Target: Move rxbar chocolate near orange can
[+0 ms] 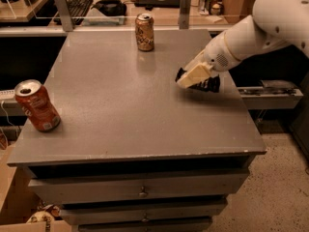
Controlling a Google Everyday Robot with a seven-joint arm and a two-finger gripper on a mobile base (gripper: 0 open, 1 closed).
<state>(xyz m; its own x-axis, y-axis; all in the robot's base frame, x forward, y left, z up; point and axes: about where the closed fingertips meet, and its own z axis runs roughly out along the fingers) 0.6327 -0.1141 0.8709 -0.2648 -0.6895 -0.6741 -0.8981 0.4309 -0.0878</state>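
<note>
The hand (193, 75) is laid over the rxbar chocolate (210, 85); it is shut, holding the bar. Held loosely, it could be dropped before the orange can (144, 32).

- I see the orange can (144, 32) standing on the table (120, 110), close to the back edge and about midway across.
- The gripper (193, 75) is in front of the orange can and to its right, low over the tabletop; its arm (251, 30) comes in from further right.
- The rxbar chocolate (208, 84) is held in the gripper just above the table, also front-right of the orange can and well apart from it.
- A second can (37, 105) stands far to the front-left of the orange can, by the table's left edge.
- A keyboard (77, 6) lies behind the orange can and to its left, on a desk beyond the table.
</note>
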